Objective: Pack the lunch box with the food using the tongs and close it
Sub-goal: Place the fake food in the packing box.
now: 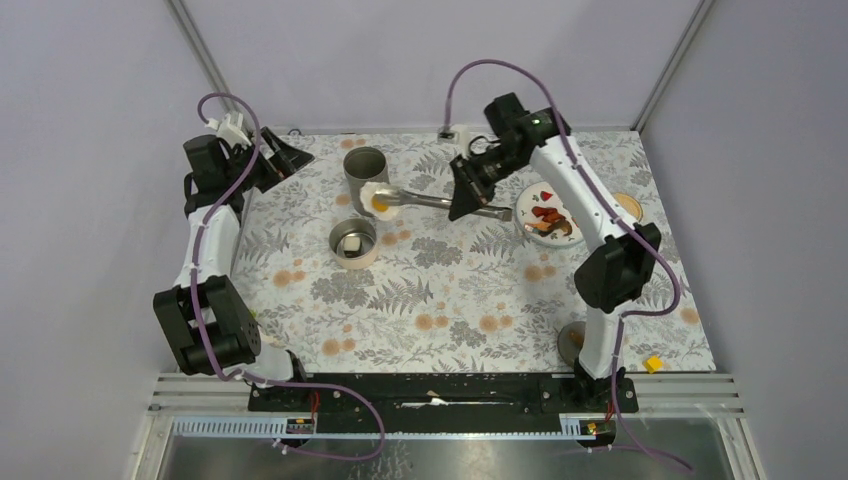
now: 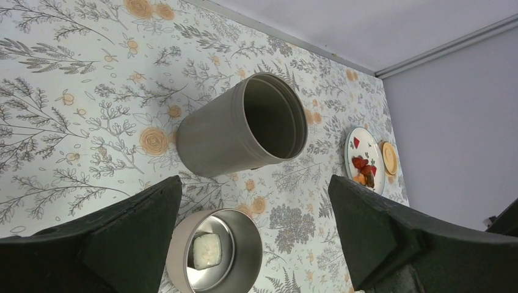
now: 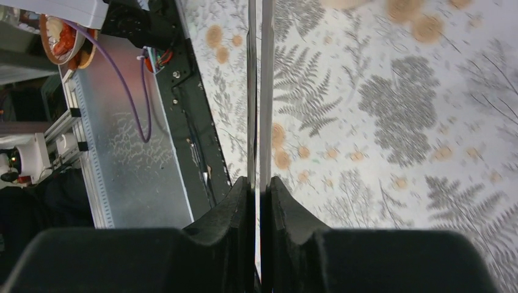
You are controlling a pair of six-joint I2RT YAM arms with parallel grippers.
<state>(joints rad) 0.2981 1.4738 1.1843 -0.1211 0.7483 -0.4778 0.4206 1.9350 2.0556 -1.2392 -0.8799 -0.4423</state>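
Floral tablecloth (image 1: 450, 290); right jaws clench tongs (image 1: 430, 201) holding egg (image 1: 380, 200) beside tall canister (image 1: 365, 172), left jaws gape wide.

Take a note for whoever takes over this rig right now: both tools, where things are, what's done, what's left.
Left tool: open, empty, far left.
Right tool: shut on the tongs; their tips hold the fried egg beside the tall container rim.
Red and orange-brown pieces lie on the plate; the shallow tin holds a white piece.
Done: egg picked up. Left: egg into the container, remaining pieces, closing.
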